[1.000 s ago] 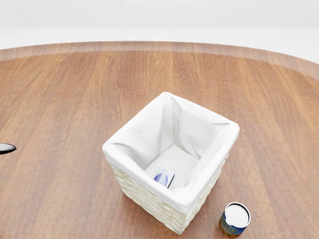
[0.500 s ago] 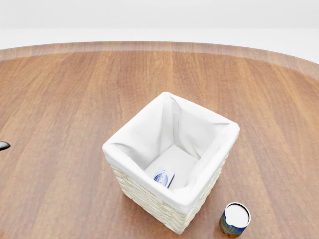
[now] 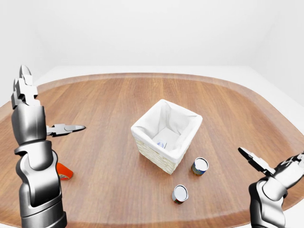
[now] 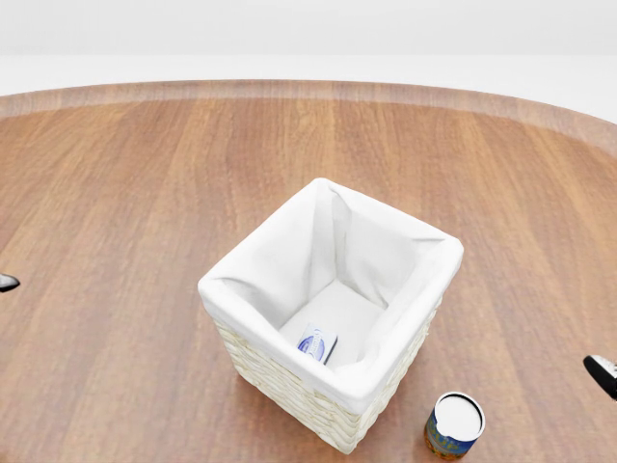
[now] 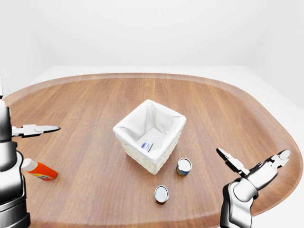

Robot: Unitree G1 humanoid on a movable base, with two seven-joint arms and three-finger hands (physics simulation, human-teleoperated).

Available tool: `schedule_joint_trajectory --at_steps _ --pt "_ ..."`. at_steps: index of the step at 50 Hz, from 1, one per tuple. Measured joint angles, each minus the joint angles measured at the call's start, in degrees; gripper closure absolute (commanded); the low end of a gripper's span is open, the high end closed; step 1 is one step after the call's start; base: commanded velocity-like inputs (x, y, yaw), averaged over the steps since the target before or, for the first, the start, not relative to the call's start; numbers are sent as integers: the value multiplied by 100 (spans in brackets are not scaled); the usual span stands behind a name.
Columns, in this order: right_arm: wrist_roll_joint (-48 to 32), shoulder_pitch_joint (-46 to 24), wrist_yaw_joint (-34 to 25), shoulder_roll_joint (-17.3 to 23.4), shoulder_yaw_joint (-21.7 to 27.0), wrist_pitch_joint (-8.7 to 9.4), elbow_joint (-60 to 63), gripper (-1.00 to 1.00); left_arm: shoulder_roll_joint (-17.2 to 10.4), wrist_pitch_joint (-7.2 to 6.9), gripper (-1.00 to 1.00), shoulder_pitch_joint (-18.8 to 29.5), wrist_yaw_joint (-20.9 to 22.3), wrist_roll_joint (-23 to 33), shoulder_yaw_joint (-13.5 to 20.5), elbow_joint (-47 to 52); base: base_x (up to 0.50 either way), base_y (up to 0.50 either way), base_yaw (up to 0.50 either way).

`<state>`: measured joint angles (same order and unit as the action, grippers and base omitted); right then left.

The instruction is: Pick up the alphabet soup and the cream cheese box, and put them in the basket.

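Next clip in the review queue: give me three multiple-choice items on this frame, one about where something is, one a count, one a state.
1. Where does the cream cheese box lie?
A. on the table beside the basket
B. inside the basket, on its white liner
C. in the right hand

2. How many cans stand on the table outside the basket?
A. one
B. two
C. four

3. What is the state of the right hand?
A. open, fingers spread, holding nothing
B. shut on a can
C. resting in the basket

Answers:
1 B, the head view shows the box on the liner floor.
2 B, the right-eye view shows the can nearest the basket and the second can.
3 A, its fingers are spread apart, off to the cans' right.
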<state>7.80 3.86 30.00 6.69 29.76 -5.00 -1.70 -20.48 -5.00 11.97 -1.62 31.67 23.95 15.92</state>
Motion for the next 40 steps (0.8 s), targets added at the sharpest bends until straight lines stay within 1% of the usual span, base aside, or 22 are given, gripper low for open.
schedule_joint_trajectory --at_steps 7,18,25,31,40 --pt "16 -73 0 26 -193 0 -136 -100 10 0 -100 -19 27 -8 -5 15 0 0 0" --pt "96 -119 -253 19 -459 0 -188 -100 33 0 -100 -48 92 -18 -6 51 0 0 0" --pt "195 -74 -469 -35 -499 0 14 -100 36 0 -100 -50 121 -31 -5 49 0 0 0" --pt "216 18 -857 -58 -551 0 222 -100 35 0 -100 -47 137 -39 1 49 0 0 0" --pt "312 219 -1664 -153 -564 0 687 -100 24 0 -100 -40 164 -60 6 60 0 0 0"
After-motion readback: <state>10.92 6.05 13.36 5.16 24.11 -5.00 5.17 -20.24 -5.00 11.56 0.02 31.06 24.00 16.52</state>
